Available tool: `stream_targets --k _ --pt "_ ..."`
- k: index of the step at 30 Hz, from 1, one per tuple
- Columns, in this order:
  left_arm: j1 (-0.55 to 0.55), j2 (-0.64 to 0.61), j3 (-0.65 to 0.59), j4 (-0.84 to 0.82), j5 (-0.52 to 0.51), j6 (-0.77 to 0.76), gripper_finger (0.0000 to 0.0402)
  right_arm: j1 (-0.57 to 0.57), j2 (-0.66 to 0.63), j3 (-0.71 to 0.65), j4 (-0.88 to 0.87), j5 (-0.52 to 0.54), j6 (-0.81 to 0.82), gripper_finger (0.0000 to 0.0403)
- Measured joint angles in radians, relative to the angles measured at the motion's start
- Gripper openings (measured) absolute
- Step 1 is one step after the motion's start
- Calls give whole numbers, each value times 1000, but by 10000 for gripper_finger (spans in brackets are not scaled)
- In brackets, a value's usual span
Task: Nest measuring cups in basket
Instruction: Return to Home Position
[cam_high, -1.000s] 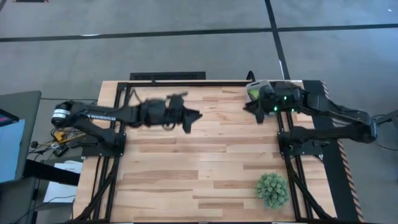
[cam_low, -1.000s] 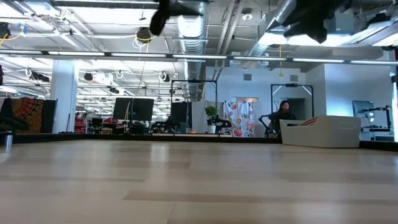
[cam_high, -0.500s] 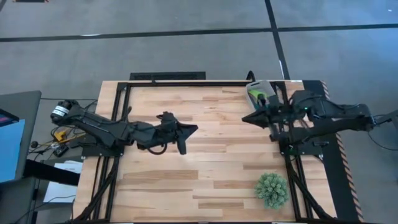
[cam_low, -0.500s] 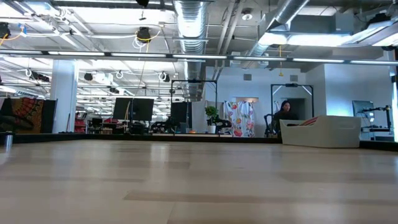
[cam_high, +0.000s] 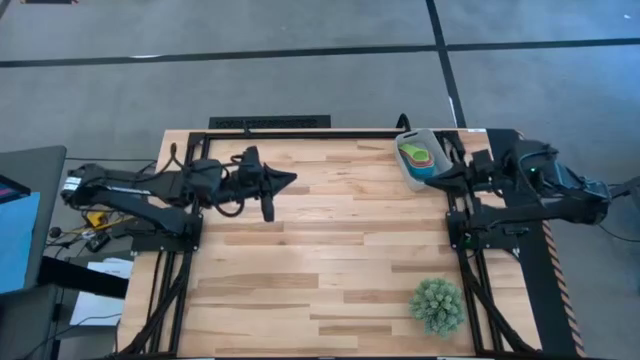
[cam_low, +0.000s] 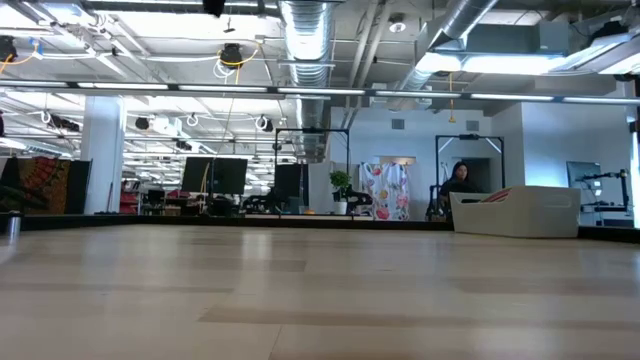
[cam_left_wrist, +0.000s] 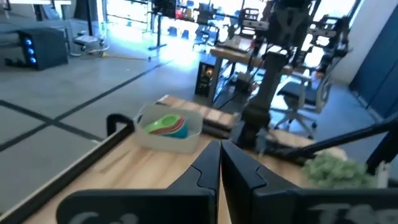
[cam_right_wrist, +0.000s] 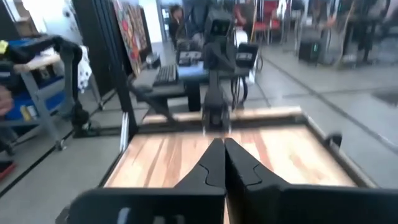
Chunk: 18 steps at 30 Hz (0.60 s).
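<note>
With fingers together on the left gripper (cam_left_wrist: 219, 158) and the right gripper (cam_right_wrist: 224, 155), the light, stiff measuring cups (cam_high: 419, 156) in the basket (cam_high: 411, 182) seemed best grasped by the handles.

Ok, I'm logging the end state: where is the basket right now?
In the high view the basket sits in the upper right corner of the table, holding the nested measuring cups, with the right pincer close beside it.

Measuring cups (cam_left_wrist: 166, 126) in basket (cam_left_wrist: 163, 141): lower ones hidden, qty unclear.
</note>
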Motion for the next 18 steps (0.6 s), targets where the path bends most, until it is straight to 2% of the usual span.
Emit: stream_targets --k 4,8,11,15,18 --pt "34 -69 -110 3 25 10 0 -1 -68 0 -139 4 37 5" --pt "42 -173 -251 37 30 32 0 -1 -122 -11 -161 52 39 6" --pt "44 -280 -352 62 46 37 0 -1 -161 -43 -118 64 28 5" --pt "43 -414 -457 71 115 68 0 -1 -206 -136 -14 60 23 5" --pt "43 -493 -516 84 113 36 0 -1 -229 -216 63 57 5 4"
